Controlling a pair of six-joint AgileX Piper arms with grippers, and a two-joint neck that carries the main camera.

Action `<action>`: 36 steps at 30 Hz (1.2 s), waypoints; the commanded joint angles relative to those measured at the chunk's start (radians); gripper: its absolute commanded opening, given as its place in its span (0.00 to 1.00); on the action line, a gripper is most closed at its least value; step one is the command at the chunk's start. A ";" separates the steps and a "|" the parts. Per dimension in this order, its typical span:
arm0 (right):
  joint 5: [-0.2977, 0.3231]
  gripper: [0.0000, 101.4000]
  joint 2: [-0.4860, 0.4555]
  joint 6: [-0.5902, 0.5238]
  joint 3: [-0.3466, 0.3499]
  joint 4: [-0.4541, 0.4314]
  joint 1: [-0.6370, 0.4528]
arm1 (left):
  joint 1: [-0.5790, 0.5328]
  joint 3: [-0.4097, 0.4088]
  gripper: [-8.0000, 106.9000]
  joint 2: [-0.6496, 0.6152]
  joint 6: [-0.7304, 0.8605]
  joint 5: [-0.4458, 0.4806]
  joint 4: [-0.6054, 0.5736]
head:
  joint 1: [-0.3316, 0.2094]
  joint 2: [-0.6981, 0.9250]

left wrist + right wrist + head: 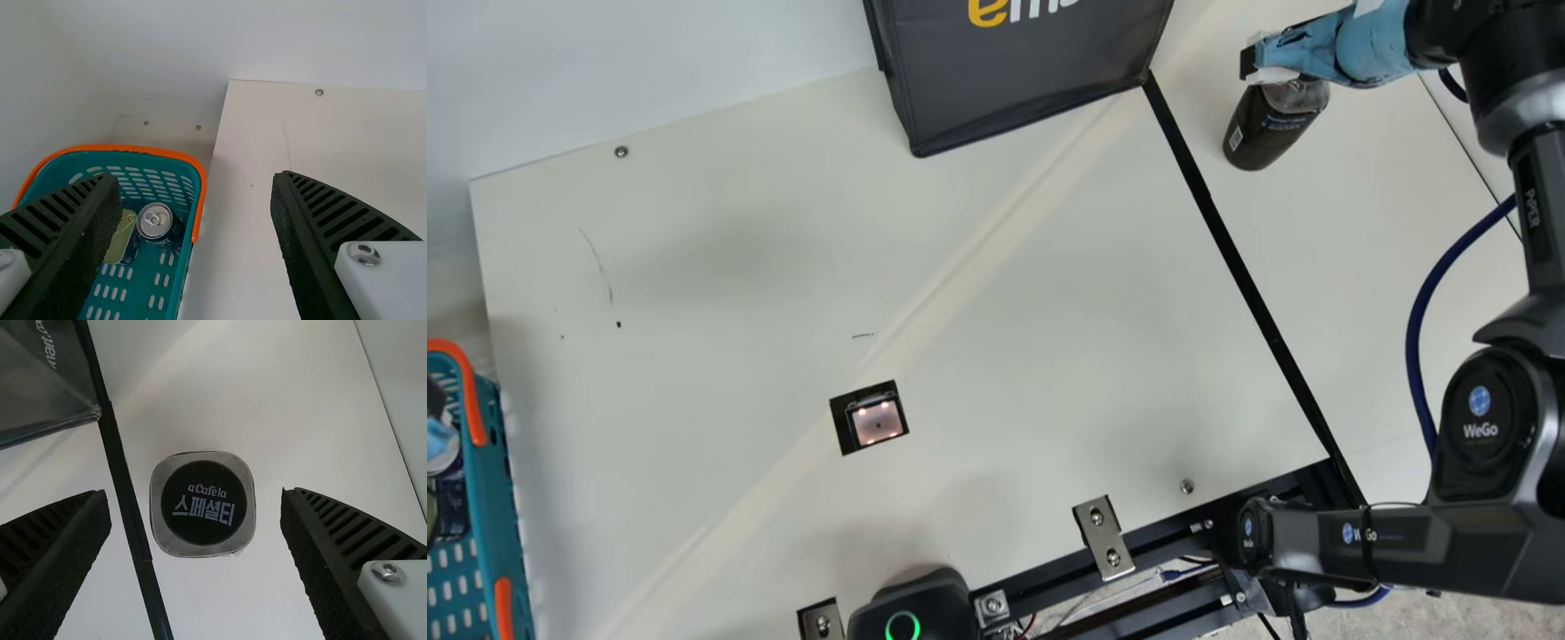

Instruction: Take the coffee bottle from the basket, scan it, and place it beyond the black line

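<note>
One coffee bottle (1264,132) stands upright on the counter (1032,356), just beside the single black line (1240,258), on the right arm's side. Of two claws, the right claw (1254,69) is open above the bottle, one finger to either side of its top with gaps between; the left claw (195,179) is open, well across the line. Also across it are one dark bag (1023,84) touching the line, one lit scanner window (878,421), and, farthest from it, one teal basket (491,498) holding at least two cans (155,220).
</note>
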 commanded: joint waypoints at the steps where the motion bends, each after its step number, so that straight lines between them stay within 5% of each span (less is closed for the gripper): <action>1: 0.006 0.90 -0.002 0.003 -0.003 0.000 0.001 | 0.000 0.000 0.85 0.000 0.000 0.000 0.000 | -0.026 -0.001; 24: 0.068 0.90 -0.056 0.023 -0.041 0.002 0.047 | 0.000 0.000 0.85 0.000 0.000 0.000 0.000 | -0.026 -0.001; 36: 0.085 0.90 -0.137 0.025 0.012 0.012 0.107 | 0.000 0.000 0.85 0.000 0.000 0.000 0.000 | -0.026 -0.001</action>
